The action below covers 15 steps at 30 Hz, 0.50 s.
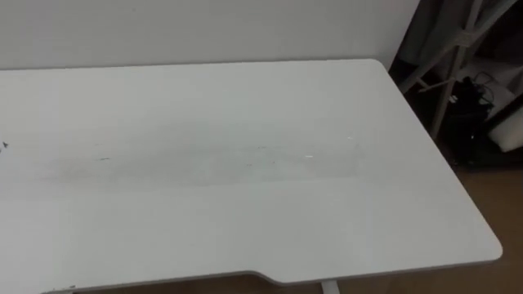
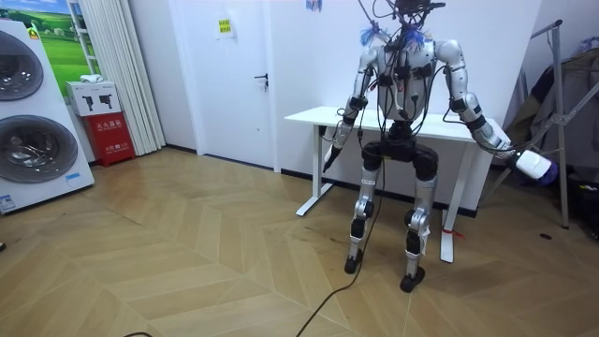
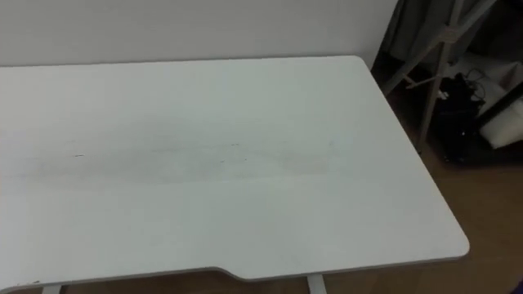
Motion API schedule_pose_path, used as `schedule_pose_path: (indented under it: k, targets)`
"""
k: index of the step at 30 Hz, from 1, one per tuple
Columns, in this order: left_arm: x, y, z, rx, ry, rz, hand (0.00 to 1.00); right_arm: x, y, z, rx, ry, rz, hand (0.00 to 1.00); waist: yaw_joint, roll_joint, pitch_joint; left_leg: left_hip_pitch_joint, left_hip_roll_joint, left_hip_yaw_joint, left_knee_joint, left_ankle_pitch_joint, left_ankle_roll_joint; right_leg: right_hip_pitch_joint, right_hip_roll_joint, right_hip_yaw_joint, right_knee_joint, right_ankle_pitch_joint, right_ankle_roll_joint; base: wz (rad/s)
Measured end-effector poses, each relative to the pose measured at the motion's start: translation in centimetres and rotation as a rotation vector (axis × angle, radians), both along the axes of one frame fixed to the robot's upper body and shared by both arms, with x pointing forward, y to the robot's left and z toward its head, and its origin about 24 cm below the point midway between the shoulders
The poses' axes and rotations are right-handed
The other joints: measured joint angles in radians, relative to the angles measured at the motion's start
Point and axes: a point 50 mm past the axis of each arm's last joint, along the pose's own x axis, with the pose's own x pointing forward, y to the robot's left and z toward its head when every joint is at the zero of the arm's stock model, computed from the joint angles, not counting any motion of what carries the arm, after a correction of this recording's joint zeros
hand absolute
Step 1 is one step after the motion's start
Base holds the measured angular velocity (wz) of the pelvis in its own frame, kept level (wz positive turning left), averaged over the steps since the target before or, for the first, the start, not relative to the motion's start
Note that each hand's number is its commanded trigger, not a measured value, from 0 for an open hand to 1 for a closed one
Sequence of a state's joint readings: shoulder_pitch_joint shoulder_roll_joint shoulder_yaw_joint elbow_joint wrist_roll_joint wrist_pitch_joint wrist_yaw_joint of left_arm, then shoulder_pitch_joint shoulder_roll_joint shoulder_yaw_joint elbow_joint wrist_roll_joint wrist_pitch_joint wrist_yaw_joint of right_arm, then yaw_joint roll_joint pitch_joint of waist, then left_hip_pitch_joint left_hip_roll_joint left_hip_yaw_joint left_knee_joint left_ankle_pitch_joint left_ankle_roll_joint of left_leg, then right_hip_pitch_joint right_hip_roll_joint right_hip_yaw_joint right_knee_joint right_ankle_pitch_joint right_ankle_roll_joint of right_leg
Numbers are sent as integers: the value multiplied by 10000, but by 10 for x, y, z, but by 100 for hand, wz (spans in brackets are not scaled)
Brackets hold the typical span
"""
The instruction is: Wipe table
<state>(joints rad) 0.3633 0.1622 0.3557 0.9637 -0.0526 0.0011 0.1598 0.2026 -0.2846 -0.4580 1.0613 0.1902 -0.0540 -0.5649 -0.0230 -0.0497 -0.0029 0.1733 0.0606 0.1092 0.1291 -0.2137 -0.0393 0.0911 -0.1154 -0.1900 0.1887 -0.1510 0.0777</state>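
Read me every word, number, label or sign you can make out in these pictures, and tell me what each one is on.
Nothing is legible enough to quote.
Yellow sign high on the door: too small to read.
Red box, white markings: too blurred to read.
White box on top of it, dark marks: too small to read.
Label low on the washing machine: too small to read.
Table: no text.
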Motion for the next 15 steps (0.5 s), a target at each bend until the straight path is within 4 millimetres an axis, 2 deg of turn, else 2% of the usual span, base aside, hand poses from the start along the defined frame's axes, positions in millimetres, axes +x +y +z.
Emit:
schedule_pose_path:
  k: [3,5,9,12,14,15]
  targets:
    - [-3,-2,-1,-253,76,8,0,-20,11,-11,726,798,-396,0,11,-11,-2,-2,2,-42,-3,-16,2,28,-1,-47,-6,-3,1,4]
    - [-5,-3,-2,-329,197,3,0,-27,16,-15,1077,1092,-478,0,14,38,25,-3,3,-45,17,-43,3,37,-1,-48,-18,-4,3,0]
    - [-5,-8,-5,-519,370,91,0,-38,32,-25,1981,1632,-99,0,44,44,24,100,2,-35,4,-70,8,125,0,-31,-32,-8,10,0]
    - [-10,-16,-9,-713,768,-26,0,-40,50,-35,2876,2693,1441,0,63,114,4,92,2,-31,47,-160,28,156,0,-7,-27,-13,20,-1]
    - [-10,-24,-12,-852,930,-282,0,-38,63,-41,3417,3322,2606,0,202,227,-39,107,2,7,49,-193,35,139,14,62,-31,-11,24,-8]
    - [-6,-28,-14,-874,911,-383,0,-35,70,-44,3645,3541,3103,0,306,270,-30,118,2,6,49,-197,36,138,22,83,-30,-10,25,-5]
